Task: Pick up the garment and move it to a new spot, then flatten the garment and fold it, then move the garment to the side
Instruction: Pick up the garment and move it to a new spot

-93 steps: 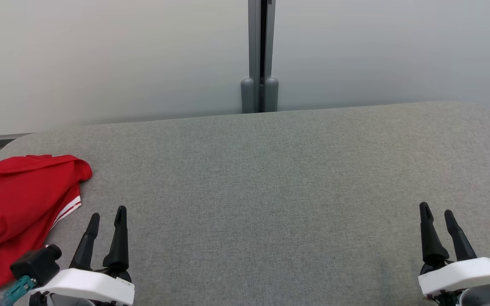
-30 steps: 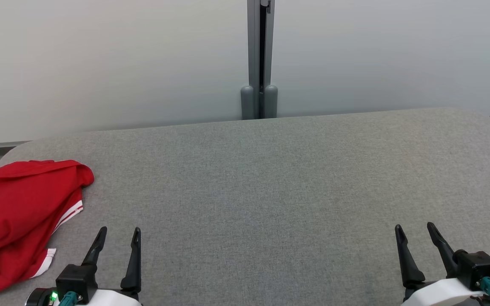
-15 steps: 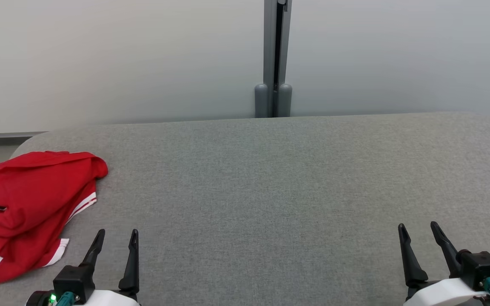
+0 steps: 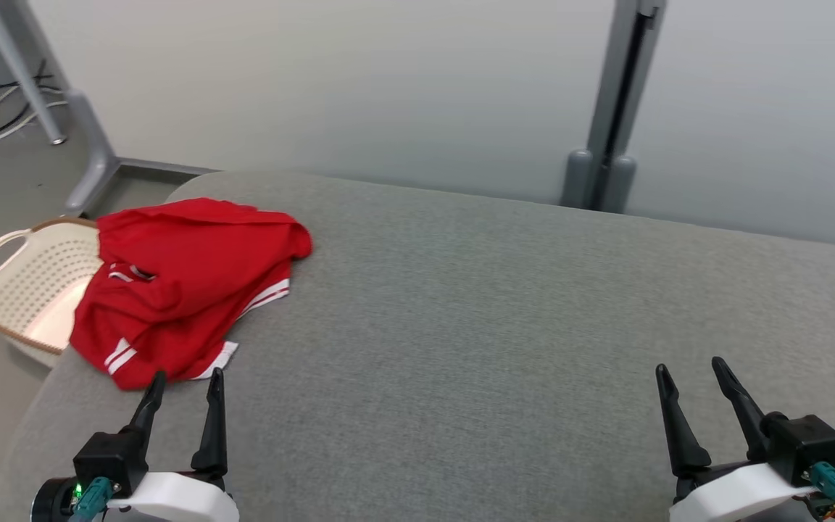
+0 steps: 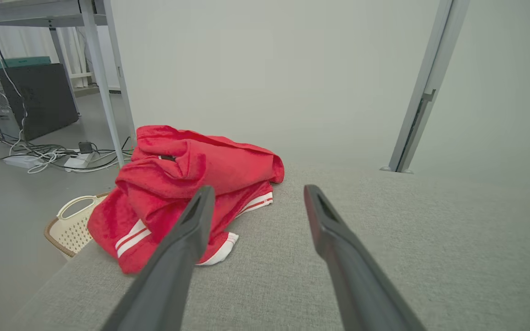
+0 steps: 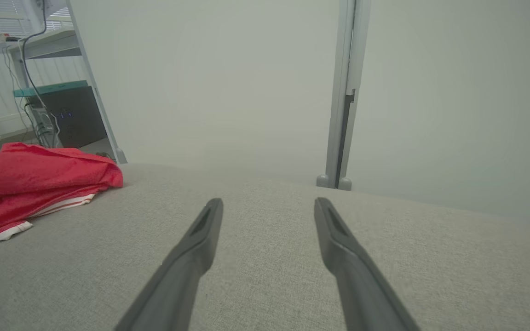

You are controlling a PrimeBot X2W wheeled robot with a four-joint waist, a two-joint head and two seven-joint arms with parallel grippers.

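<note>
A red garment (image 4: pixel 185 279) with white stripes lies crumpled at the left end of the grey padded surface (image 4: pixel 504 319), partly over its edge. It also lies ahead in the left wrist view (image 5: pixel 187 184) and at the far left of the right wrist view (image 6: pixel 35 184). My left gripper (image 4: pixel 185 377) is open just short of the garment's near hem, holding nothing. At the lower right my right gripper (image 4: pixel 689 367) is open over bare fabric, far from the garment.
A cream perforated basket (image 4: pixel 22 290) sits on the floor just left of the surface, under the garment's overhang. A grey post (image 4: pixel 609 116) stands behind against the pale wall. Desk legs (image 4: pixel 91 138) and cables (image 5: pixel 48 156) are at the far left.
The camera has swung left, so the whole picture shifted right, bringing the basket and desk legs into view. Both grippers stay open in much the same place in the picture.
</note>
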